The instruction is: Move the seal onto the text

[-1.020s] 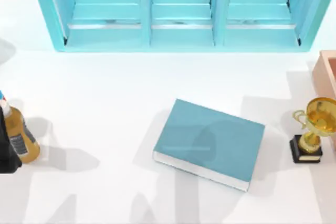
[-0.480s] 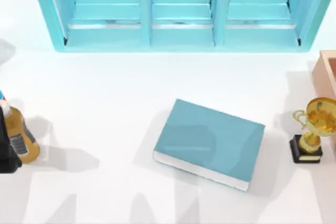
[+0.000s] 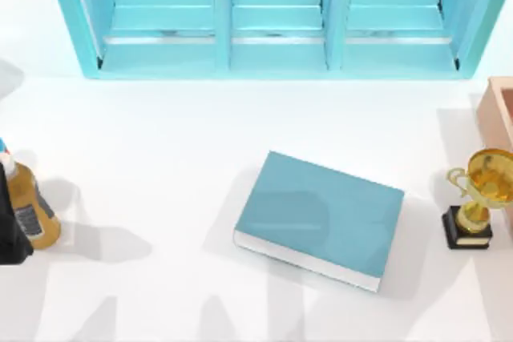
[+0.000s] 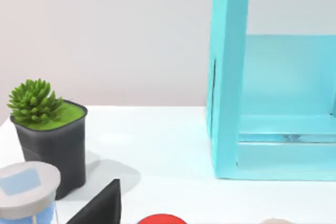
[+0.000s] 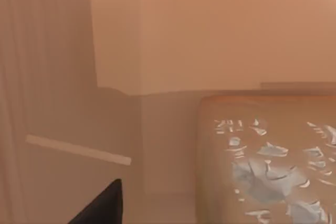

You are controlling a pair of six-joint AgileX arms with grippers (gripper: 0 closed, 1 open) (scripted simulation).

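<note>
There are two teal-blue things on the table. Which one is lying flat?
The book, lying flat mid-table with white page edges showing. The shelf unit stands upright along the far edge.

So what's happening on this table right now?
Nothing is being handled at this moment. A blue book lies flat in the middle of the white table, with nothing on its cover. A gold trophy stands to its right, a bottle at the left edge, and a blue shelf unit along the back. The left wrist view shows a potted plant.
</note>
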